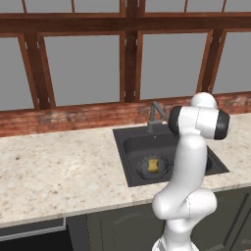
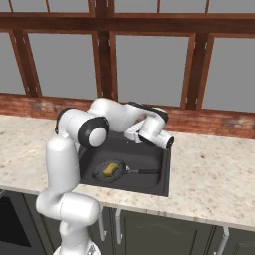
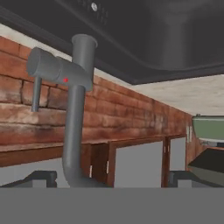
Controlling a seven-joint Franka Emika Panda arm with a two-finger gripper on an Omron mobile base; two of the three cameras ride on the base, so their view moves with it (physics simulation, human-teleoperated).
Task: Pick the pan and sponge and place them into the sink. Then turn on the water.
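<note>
- Gripper [image 3: 109,177]: 2 dark fingertips stand wide apart at the hand view's lower edge, nothing between them. Jaws fully open, empty.
- Faucet [image 3: 75,109] sits just ahead, inverted in the hand view since the hand is rolled over; likely lined up for the handle to start the water.
- Small red dot on the faucet body; no lettering readable anywhere.
- Pan [image 2: 109,171] rests on the floor of the sink [image 2: 158,183], handle pointing toward the basin's right side.
- Sponge [image 2: 110,169] lies inside the pan, so both placements look done.
- No water stream visible yet.
- Brick wall [image 1: 59,120] and windows behind.
</note>
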